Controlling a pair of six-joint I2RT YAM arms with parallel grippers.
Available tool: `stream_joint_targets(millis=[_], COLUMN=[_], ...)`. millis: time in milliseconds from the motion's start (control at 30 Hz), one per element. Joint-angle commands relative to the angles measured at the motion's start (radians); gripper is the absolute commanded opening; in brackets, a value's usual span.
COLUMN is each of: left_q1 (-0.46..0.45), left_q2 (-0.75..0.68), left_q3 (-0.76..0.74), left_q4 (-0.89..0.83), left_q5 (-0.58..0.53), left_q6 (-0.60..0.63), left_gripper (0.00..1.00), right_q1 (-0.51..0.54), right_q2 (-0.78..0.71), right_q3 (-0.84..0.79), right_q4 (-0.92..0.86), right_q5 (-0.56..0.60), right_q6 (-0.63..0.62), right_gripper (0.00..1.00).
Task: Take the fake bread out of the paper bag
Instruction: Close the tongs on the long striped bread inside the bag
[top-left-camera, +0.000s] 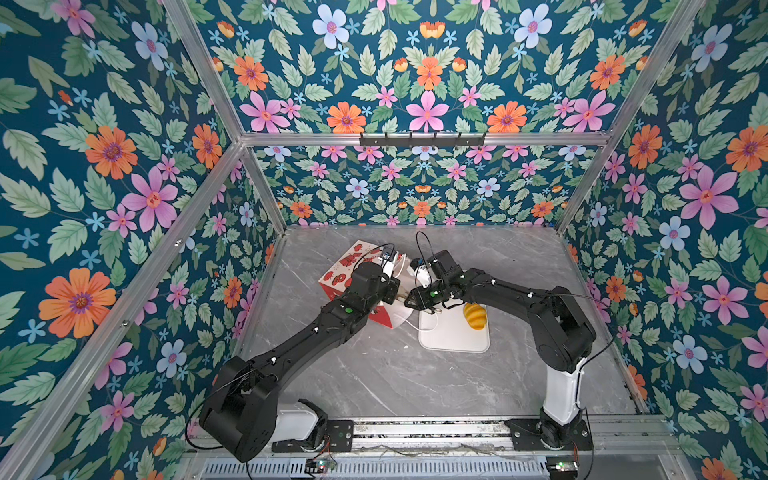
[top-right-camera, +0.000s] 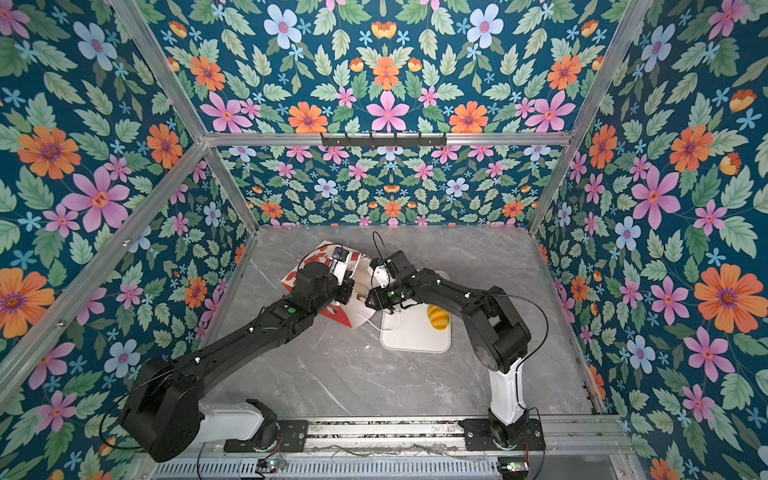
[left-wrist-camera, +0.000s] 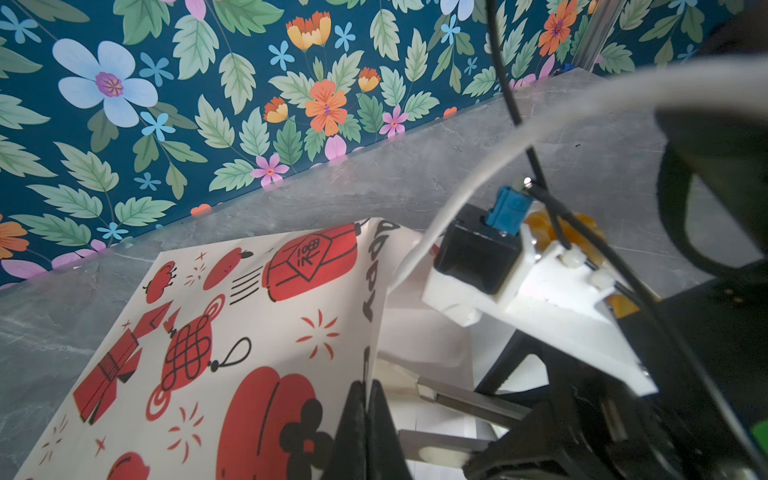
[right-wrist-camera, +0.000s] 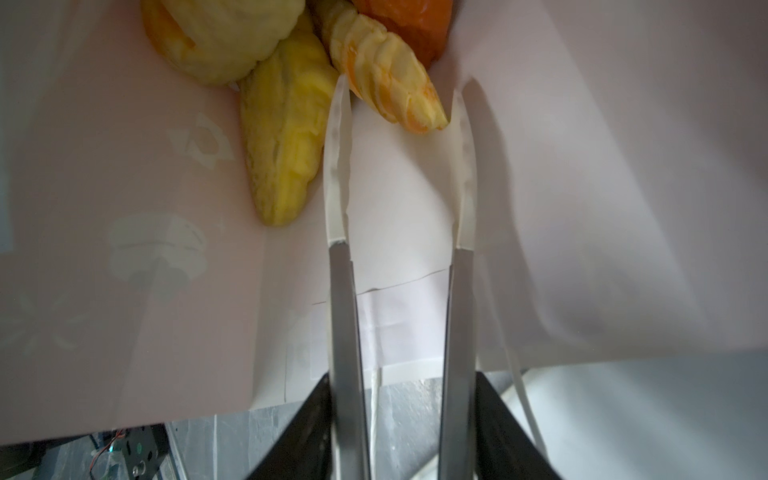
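Paper bag: left claw pinches rim, right claw parted inside

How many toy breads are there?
5: yellow ribbed loaf on the white tray; inside the white paper bag, a pale bun, yellow puff, striped croissant, orange piece. More may be hidden.

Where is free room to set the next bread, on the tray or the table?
The near part of the white tray is bare; one yellow bread sits by its right edge. The table nearer than the tray is bare too. Crowded: the paper bag mouth, where the left gripper and right gripper meet.
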Motion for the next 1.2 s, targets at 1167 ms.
stream_joint_targets(millis=[1167], left_q1=[0.000], left_q2=[0.030], left_q3=[0.022], left_q4=[0.043], left_q5=[-0.130], left_q6=[-0.016], left_gripper=[0.00], right_q1=[-0.020], right_q2=[-0.518], right_q3=[-0.304], right_q4=[-0.143], right_q5=[0.060], right_q6=[0.053], right_gripper=[0.16])
